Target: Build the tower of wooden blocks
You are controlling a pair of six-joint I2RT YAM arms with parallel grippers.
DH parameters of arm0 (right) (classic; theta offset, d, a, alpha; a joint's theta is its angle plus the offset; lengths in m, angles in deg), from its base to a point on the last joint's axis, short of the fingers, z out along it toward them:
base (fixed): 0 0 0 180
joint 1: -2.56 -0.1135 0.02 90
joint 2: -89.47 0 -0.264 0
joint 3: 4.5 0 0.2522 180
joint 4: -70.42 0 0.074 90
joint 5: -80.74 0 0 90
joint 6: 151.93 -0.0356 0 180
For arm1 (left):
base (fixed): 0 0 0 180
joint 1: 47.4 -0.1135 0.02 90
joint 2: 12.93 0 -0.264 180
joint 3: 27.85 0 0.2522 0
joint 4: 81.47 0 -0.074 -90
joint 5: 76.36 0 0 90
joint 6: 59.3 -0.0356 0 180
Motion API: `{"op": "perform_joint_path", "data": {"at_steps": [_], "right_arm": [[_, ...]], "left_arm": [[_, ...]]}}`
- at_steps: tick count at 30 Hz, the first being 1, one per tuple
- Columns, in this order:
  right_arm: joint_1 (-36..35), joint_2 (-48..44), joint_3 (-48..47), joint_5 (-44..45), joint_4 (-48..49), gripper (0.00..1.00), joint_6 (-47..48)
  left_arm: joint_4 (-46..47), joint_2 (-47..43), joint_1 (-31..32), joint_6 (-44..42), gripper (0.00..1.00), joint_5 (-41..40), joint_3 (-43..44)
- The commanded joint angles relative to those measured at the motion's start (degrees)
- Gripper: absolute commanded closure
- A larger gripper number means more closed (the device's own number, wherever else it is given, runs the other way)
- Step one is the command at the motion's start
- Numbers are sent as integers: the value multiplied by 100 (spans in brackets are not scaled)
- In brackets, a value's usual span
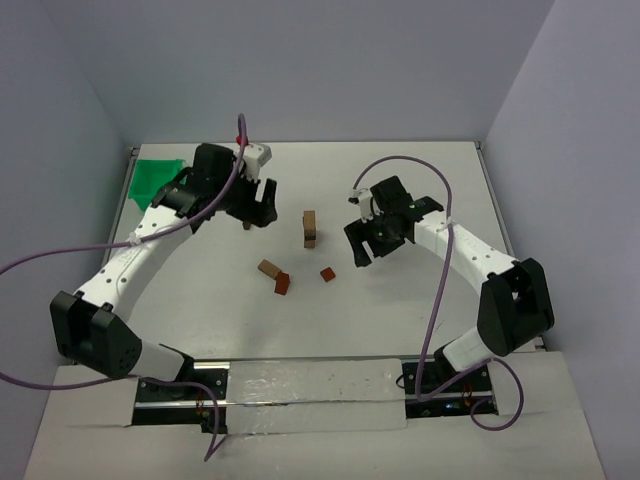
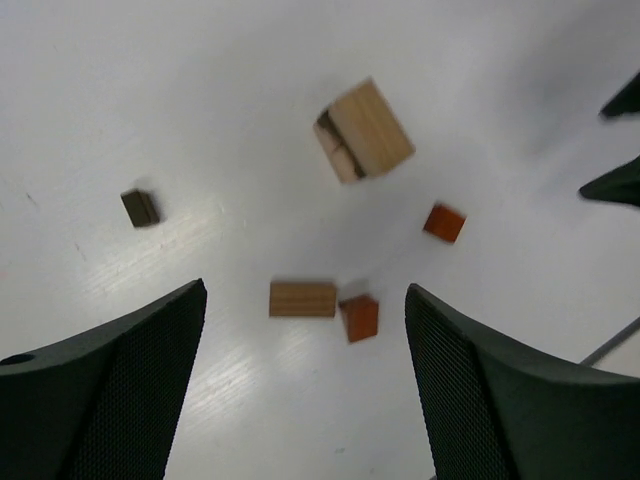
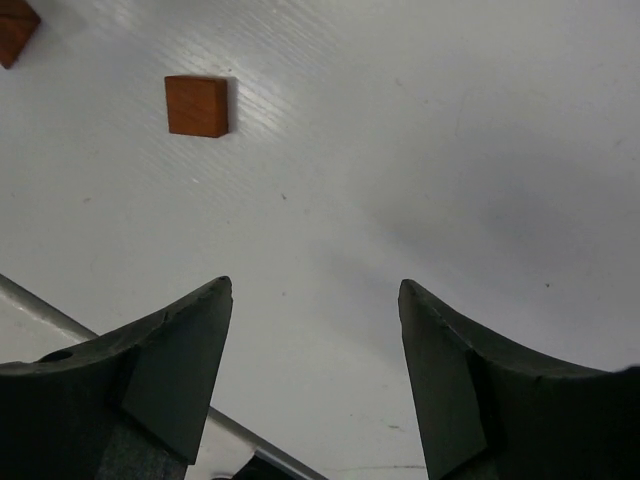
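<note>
Hovering wide and empty, my left claw [image 1: 256,212] hangs over the table [image 1: 300,330] just left of the wood block tower [image 1: 311,228]. Its fingers [image 2: 110,390] enclose nothing in the left wrist view. My right claw [image 1: 362,250] hangs to the tower's right, likewise parted, with nothing between its jaws.

The tower stands upright near the table's middle, between the two claws. As far as I can tell, it is a tan block over a darker one.

Loose stock lies on the near side:
- a tan block [image 2: 302,298], just beside and perhaps touching a reddish-brown block [image 2: 359,317]
- a second reddish-brown block [image 2: 444,222], on its own towards the right claw
- a small dark brown block [image 2: 140,207], close to the left claw

A green bin [image 1: 155,178] sits at the far left.

I judge the step in hand to be fetching the next block. The lone reddish-brown one is the better pick, as it is free on every side. I would square the right claw across two flat faces, descend straight and close centrally. For placing, I would approach the tower from above, align edges with its top block and release gently. The left claw should be held well clear.
</note>
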Motion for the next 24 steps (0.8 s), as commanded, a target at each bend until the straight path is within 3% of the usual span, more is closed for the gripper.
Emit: {"op": "perform_joint_path", "data": {"at_steps": [1, 2, 10, 14, 17, 19, 24], "right_arm": [[-217, -252, 57, 20, 470, 10, 410], [-241, -219, 61, 55, 524, 1, 375], [-475, -70, 141, 515, 910, 0, 122], [-567, -60, 366, 697, 1260, 0, 184], [-569, 36, 332, 720, 1261, 1, 149], [-569, 70, 310, 748, 1270, 1, 101], [-569, 181, 318, 935, 1200, 1, -32]], "left_arm": [[95, -443, -241, -1278, 13, 273, -753], [35, -428, -409, -1306, 13, 328, -761], [186, 255, -1460, -1062, 33, 444, -467], [-25, 821, -1643, -1865, 31, 1051, -312], [-268, 1293, -1669, -2280, 35, 1040, -50], [-242, 1636, -1770, -2262, 46, 1025, 202], [-260, 2503, -1832, -2035, 59, 1048, 1031]]}}
